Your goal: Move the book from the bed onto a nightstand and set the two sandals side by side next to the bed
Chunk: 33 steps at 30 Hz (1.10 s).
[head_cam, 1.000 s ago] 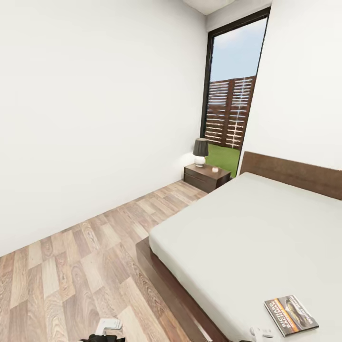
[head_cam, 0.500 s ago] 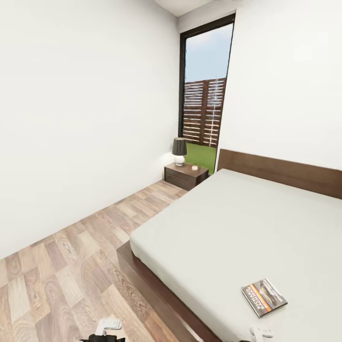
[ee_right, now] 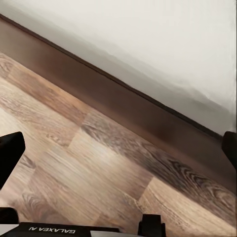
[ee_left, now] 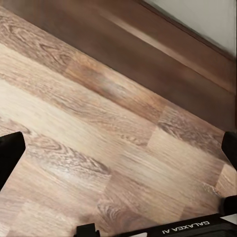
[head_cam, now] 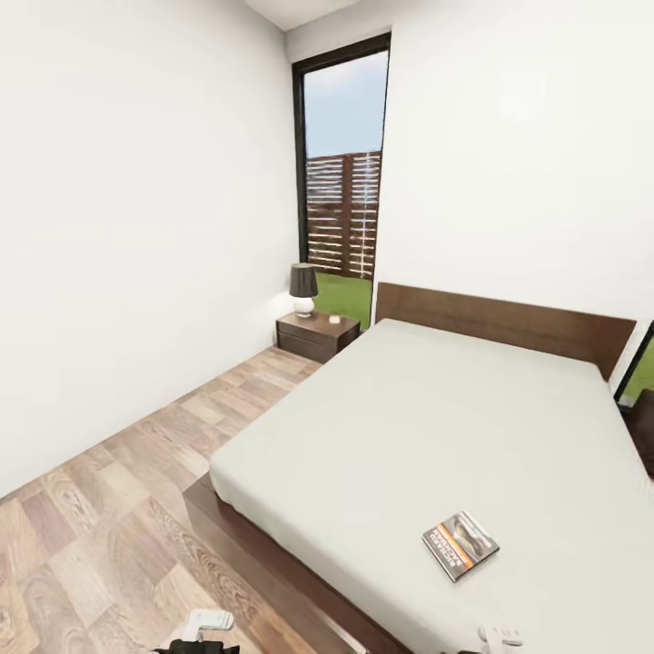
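One book: we see the book (head_cam: 460, 544) lying flat on the mattress near the middle of the foot end of the bed (head_cam: 436, 436), well apart from the headboard (head_cam: 504, 320), its cover up with an orange band.
Bed: low dark-brown frame, bare light-grey mattress, headboard against the far white wall.
Nightstand: the nightstand (head_cam: 316, 334) stands just beside the bed's far left corner, below the tall window (head_cam: 342, 173).
On the nightstand: a lamp (head_cam: 303, 289) with a dark shade and a small pale item (head_cam: 334, 319), too small for us to name.
Window: slatted brown fence, grass and sky outside.
Floor: wood planks (head_cam: 118, 509) run between the bed and the left wall.
Left gripper: in the left wrist view our left gripper (ee_left: 118, 148) has its dark fingertips (ee_left: 10, 153) far apart at the frame's two edges, nothing between them but floor and the dark side of the bed frame (ee_left: 163, 44).
Right gripper: our right gripper (ee_right: 118, 148) is likewise spread wide and empty, over planks, the dark frame and what we take to be the pale mattress edge (ee_right: 163, 44).
Head view, bottom edge: white and black parts of our arms (head_cam: 207, 627) just show.
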Motion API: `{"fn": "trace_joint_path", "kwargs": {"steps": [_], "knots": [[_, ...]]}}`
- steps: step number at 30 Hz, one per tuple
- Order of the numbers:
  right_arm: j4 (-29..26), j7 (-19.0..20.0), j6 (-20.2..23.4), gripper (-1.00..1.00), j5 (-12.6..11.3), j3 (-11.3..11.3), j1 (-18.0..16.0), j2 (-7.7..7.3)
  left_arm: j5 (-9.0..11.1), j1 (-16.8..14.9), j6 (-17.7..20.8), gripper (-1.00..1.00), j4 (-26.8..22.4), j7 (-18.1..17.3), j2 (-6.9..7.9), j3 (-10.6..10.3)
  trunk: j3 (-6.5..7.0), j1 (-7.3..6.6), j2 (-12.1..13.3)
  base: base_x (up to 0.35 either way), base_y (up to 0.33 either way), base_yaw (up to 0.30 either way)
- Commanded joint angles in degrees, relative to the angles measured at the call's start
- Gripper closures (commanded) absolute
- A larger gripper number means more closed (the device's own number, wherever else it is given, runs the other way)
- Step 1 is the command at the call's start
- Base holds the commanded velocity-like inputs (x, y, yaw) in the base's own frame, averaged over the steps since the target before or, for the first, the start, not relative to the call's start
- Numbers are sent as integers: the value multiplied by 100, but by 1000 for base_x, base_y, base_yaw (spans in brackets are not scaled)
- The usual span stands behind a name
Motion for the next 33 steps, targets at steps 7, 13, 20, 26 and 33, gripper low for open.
{"fn": "trace_joint_path", "kwargs": {"steps": [7,13,20,26,33], "knots": [[0,35,25,-100,-40,-43,-4,1,49,-2,20,-100,-8,-12,6,-26,-7,0,-5,0,0,-300],[0,35,26,-100,-40,-43,-4,1,50,-2,20,-100,-8,-12,7,-26,-7,0,-5,0,0,-300],[0,35,25,-100,-40,-43,-4,1,50,-2,20,-100,-8,-12,9,-26,-7,0,-5,62,47,-300],[0,35,25,-100,-40,-44,-4,1,50,-2,20,-100,-8,-12,7,-26,-7,0,-5,124,100,-300],[0,35,24,-100,-40,-44,-4,1,51,-2,20,-100,-8,-12,7,-26,-7,0,-5,9,7,-300]]}}
